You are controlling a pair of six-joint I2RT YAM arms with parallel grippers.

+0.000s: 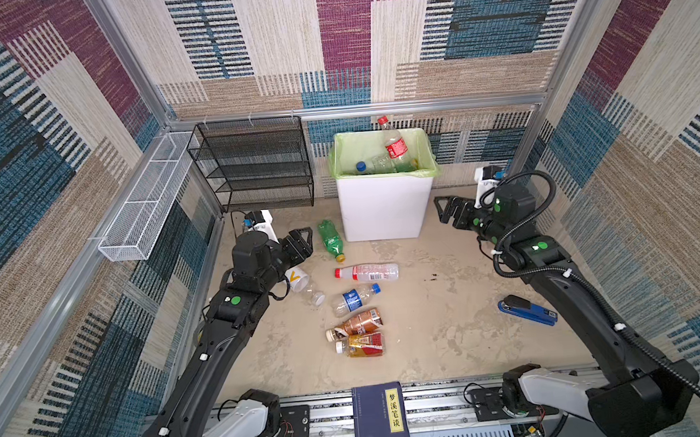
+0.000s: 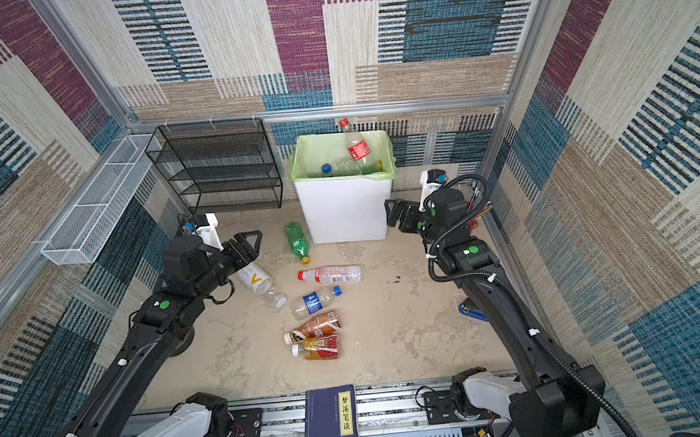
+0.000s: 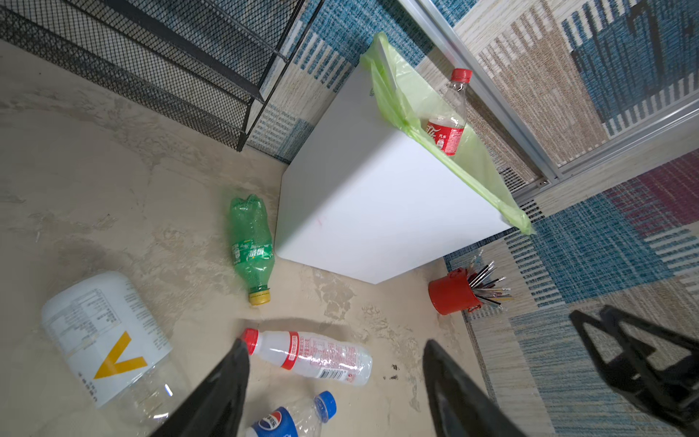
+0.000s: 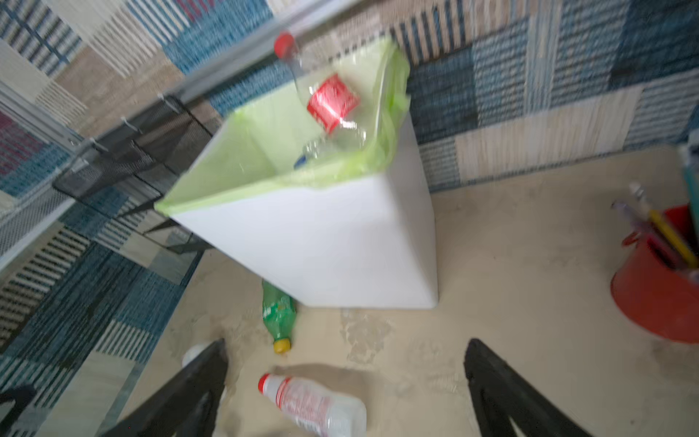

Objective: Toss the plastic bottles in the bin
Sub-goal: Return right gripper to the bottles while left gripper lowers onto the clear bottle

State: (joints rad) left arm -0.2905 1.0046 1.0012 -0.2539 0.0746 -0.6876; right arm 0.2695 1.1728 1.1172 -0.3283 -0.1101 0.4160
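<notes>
Our left gripper (image 3: 334, 344) stands spread and empty at nine o'clock of the green bottle (image 1: 331, 239); our right gripper (image 4: 347, 342), spread and empty too, sits at three o'clock of the bin (image 1: 385, 209). We see five more bottles (image 1: 366, 272) on the floor (image 1: 450, 325) at its six to seven o'clock, one red-labelled bottle (image 1: 393, 142) leaning inside.

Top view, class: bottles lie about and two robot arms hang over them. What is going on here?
A two-armed robot is clearing plastic bottles into the white bin. Some are in it already; a red-labelled bottle pokes above the rim. Six bottles show on the floor, from the green one beside the bin to the amber one nearest the arms' bases. The left gripper hovers open near the green bottle; the right gripper is open and empty beside the bin.
</notes>
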